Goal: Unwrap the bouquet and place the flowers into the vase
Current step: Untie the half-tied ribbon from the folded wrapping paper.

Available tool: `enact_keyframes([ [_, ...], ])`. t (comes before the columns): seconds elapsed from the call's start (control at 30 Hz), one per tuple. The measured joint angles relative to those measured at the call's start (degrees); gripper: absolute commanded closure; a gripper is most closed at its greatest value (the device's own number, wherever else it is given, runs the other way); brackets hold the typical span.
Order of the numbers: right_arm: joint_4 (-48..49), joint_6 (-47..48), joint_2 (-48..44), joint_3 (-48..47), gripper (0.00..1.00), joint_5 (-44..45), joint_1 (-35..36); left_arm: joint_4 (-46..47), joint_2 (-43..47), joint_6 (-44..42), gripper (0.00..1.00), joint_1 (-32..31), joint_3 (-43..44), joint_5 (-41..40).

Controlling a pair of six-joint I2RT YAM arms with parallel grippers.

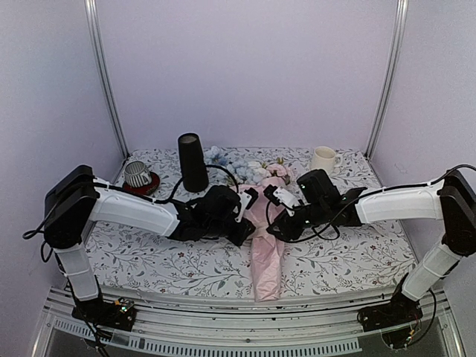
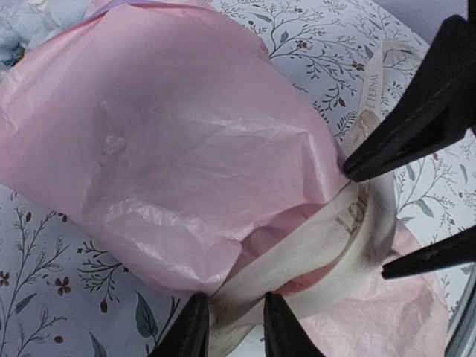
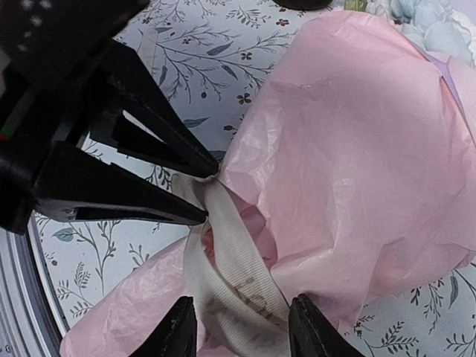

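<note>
The bouquet [image 1: 265,238] lies along the table between both arms, its pink paper cone [image 2: 171,134] pointing at the near edge. Pale blue and white flowers [image 1: 238,165] spill out at its far end. A cream ribbon [image 2: 312,253] loops around the cone's waist. My left gripper [image 2: 234,331] is open a little, with the ribbon lying flat in the gap. My right gripper [image 3: 242,331] is open wider and straddles the ribbon [image 3: 238,260] from the opposite side. Each wrist view shows the other gripper's black fingers [image 2: 416,126] at the same loop. The black vase [image 1: 193,162] stands upright behind the left arm.
A cream mug [image 1: 323,159] stands at the back right. At the back left a striped cup [image 1: 137,173] rests on a red saucer. The cone's narrow tail [image 1: 265,279] reaches the table's near edge. Both arms crowd the middle of the floral cloth [image 1: 349,256].
</note>
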State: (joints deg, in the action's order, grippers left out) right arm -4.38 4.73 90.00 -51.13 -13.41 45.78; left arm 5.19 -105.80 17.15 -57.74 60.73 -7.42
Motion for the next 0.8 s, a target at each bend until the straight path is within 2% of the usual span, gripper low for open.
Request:
enact_keyframes([
  [0.1,-0.6,0.1,2.3,-1.5,0.68,0.9,0.1,0.0,0.0,0.3,0.79,0.3,0.0,0.4],
  [0.23,-1.3,0.3,3.1,-1.8,0.9,1.5,0.3,0.0,0.0,0.5,0.85,0.6,0.0,0.5],
  [0.27,-1.4,0.2,3.1,-1.8,0.92,1.7,0.3,0.0,0.0,0.5,0.87,0.6,0.0,0.5],
  [0.47,-1.4,-0.7,1.6,-1.4,0.96,4.1,0.4,0.0,0.0,1.1,0.99,1.1,0.0,0.5],
  [0.8,1.7,-5.1,-9.6,4.3,0.96,14.5,-0.6,-0.2,0.0,1.6,1.0,2.1,-1.5,-0.2],
])
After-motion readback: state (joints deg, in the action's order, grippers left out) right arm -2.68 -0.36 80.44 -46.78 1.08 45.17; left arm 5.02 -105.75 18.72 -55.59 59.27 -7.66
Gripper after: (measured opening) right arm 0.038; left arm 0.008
